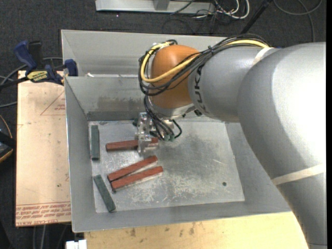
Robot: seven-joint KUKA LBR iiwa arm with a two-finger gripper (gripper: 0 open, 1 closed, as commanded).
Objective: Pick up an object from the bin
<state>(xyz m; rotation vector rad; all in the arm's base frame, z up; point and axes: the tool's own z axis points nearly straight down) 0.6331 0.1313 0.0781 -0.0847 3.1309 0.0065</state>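
Observation:
My gripper (143, 141) hangs low in the bin's middle, its metal fingers down at the right end of a reddish-brown flat bar (121, 146) that lies level on the floor. The bar's right end sits at or between the fingertips. Just below lie two more reddish-brown bars side by side, tilted up to the right: the upper one (133, 169) and the lower one (138, 177).
A grey-green bar (95, 142) lies upright along the left wall, and another grey-green bar (104, 193) slants at the front left corner. The arm and its orange cover hang over the back and right of the bin.

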